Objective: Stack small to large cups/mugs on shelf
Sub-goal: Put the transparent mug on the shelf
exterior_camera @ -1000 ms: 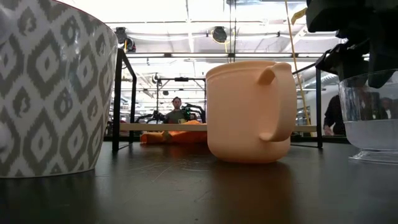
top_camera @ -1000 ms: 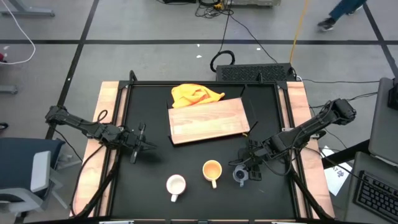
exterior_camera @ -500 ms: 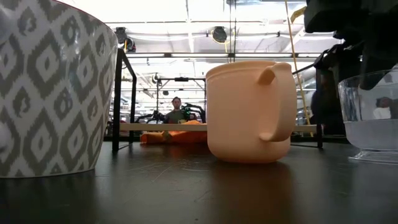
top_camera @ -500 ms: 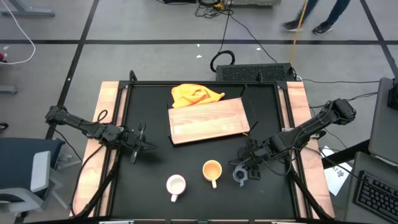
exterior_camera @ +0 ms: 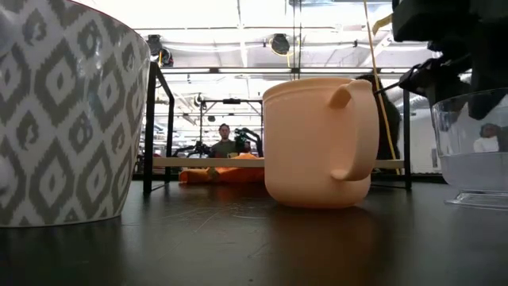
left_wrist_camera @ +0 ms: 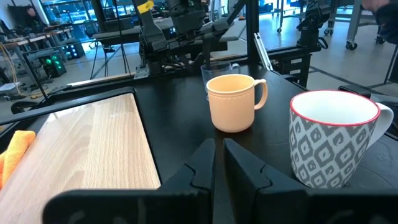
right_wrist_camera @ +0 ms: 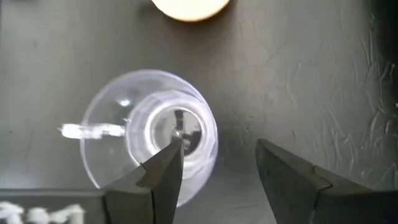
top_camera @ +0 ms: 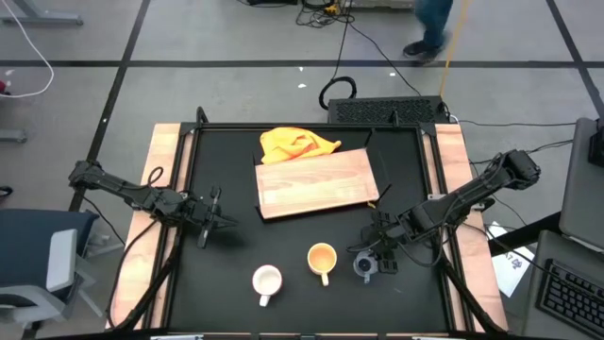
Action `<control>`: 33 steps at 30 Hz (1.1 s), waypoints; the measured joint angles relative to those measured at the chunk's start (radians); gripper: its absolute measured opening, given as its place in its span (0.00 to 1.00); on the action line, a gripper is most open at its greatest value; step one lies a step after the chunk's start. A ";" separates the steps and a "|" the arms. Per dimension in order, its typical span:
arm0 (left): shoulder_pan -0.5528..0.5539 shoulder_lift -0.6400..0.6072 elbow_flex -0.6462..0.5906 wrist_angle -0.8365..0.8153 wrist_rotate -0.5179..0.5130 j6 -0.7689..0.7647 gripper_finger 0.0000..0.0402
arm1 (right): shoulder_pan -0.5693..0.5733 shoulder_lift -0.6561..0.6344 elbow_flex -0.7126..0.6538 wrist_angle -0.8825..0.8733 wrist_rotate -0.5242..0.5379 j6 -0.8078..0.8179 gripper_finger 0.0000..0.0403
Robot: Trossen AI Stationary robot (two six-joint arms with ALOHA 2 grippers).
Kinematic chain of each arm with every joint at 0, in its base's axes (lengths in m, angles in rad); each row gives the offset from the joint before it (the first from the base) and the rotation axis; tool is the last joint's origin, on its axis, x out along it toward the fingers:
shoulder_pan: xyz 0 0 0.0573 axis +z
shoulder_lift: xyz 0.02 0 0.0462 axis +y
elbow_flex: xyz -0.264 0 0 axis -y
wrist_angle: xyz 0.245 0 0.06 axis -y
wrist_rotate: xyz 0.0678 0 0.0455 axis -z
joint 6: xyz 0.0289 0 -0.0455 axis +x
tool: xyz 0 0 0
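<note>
Right gripper (top_camera: 369, 262) sits low over the glass cup (top_camera: 364, 266), lower right of the table in the high view. Wrist view looks straight down into the cup (right_wrist_camera: 149, 134): jaws spread wide, one finger (right_wrist_camera: 163, 169) over the cup's mouth, the other outside the rim above bare table. Looks placed to pinch one wall; nothing gripped yet. Cup appears to rest on the table (top_camera: 226, 264).

Left gripper (top_camera: 209, 220) waits at centre left of the table, fingers nearly shut, holding nothing. Its wrist view looks past them to the orange mug (left_wrist_camera: 231, 102) and the patterned white mug (left_wrist_camera: 333, 138), both upright.

Orange mug (top_camera: 322, 259) stands just left of the glass cup, near the bottom edge; white mug (top_camera: 267, 280) further left and lower. Wooden board (top_camera: 316, 182) lies bare at upper centre, with a yellow cloth (top_camera: 295, 144) against its far edge.

Judgement: step in hand is picking up the smallest cup; no cup is on the board yet. Next move calls for closing the jaws on the glass wall, then lifting straight up clear of the orange mug close alongside. Thin, slick wall, so the grip may slip or tip the cup.
</note>
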 joint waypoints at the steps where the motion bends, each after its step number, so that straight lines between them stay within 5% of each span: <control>1: 0.000 0.000 0.000 0.000 0.000 0.000 0.09 | 0.000 0.000 -0.007 0.002 0.000 0.000 0.48; 14: 0.000 0.000 0.000 0.000 0.000 0.000 0.09 | -0.002 0.000 -0.038 0.044 0.000 0.019 0.45; 29: 0.000 0.000 0.000 0.000 0.000 0.000 0.09 | -0.003 0.000 -0.038 0.052 0.005 0.026 0.04; 33: 0.000 0.000 0.000 0.000 0.000 0.000 0.09 | -0.003 0.000 -0.038 0.058 0.007 0.018 0.02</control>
